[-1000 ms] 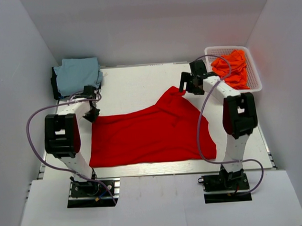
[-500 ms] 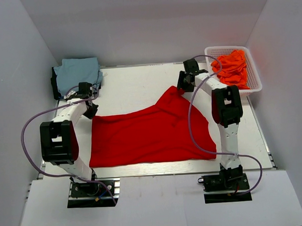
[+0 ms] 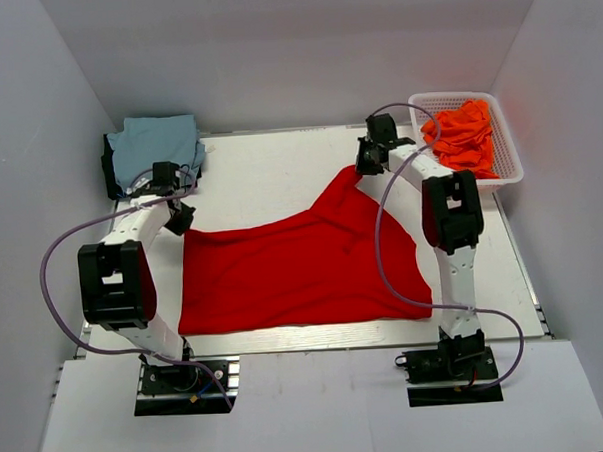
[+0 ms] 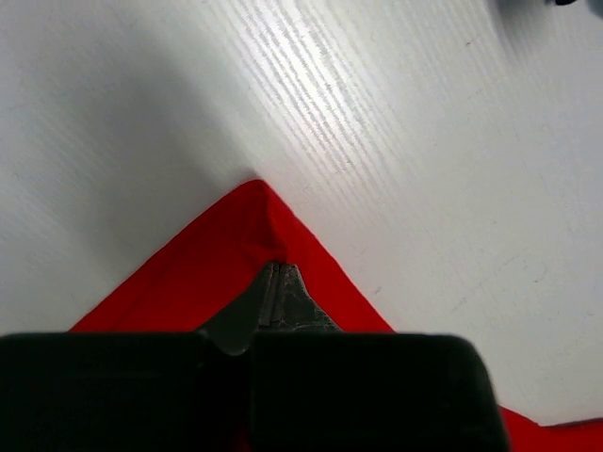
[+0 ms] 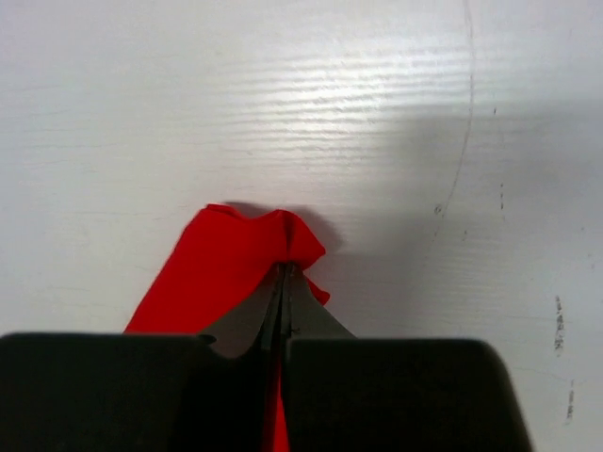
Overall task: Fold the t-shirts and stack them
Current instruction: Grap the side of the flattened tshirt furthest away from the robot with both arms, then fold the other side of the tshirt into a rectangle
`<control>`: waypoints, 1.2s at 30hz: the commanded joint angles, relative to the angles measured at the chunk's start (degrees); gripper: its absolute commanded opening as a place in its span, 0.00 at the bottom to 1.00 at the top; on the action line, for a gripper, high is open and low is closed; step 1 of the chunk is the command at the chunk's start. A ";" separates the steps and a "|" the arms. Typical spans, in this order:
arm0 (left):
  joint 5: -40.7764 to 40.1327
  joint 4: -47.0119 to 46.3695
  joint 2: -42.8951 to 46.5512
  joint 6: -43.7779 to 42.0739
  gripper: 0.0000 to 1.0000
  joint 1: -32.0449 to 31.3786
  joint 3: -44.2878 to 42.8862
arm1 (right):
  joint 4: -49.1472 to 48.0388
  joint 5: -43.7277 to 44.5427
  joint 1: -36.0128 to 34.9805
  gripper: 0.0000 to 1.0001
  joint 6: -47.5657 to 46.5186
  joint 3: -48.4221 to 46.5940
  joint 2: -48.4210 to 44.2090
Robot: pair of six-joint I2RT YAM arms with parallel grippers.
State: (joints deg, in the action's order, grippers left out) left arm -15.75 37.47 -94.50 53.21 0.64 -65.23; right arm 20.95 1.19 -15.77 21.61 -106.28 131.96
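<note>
While the red t-shirt [image 3: 303, 271] lies spread over the middle of the tabletop [image 3: 269, 167], you have both pincers clamped on it. Your left pincer [image 4: 275, 273] has its jaws pressed together on the shirt's far-left corner, and in the left wrist view the cloth peaks to a point just past the tips. Your right pincer [image 5: 285, 275] has its jaws pressed together on a bunched tip of red cloth at the shirt's far-right peak, with a small crumpled fold sticking out past the tips. In the top view the shirt's near edge runs straight along the near side of the tabletop. The far edge slopes up from the left corner to the right peak, so the cloth makes a rough wedge, mostly flat with a crease near the right side. The light blue t-shirt [image 3: 156, 147] sits folded at the far-left corner on something dark I can't identify, well apart from the red one. The orange t-shirts [image 3: 463, 134] are heaped in the white mesh basket [image 3: 509, 172] at the far right, just beside your right arm. Your arms reach forward, one at each side of the red shirt.
</note>
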 commanded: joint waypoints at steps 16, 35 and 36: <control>2.39 8.75 16.53 1.36 0.00 0.23 6.51 | 6.89 4.17 -0.40 0.00 -2.01 49.49 -64.53; -3.49 20.25 25.24 9.45 0.67 0.23 18.39 | 27.65 -9.72 -4.18 0.75 9.42 73.85 -90.90; -4.02 21.14 25.24 9.46 0.87 0.23 17.69 | 28.78 -9.11 -4.18 0.90 8.90 73.59 -91.96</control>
State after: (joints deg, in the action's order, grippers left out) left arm -16.36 53.93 -69.82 60.45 0.64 -45.41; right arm 46.74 -6.20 -19.64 29.54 -32.23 42.96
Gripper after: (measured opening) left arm 0.797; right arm 0.839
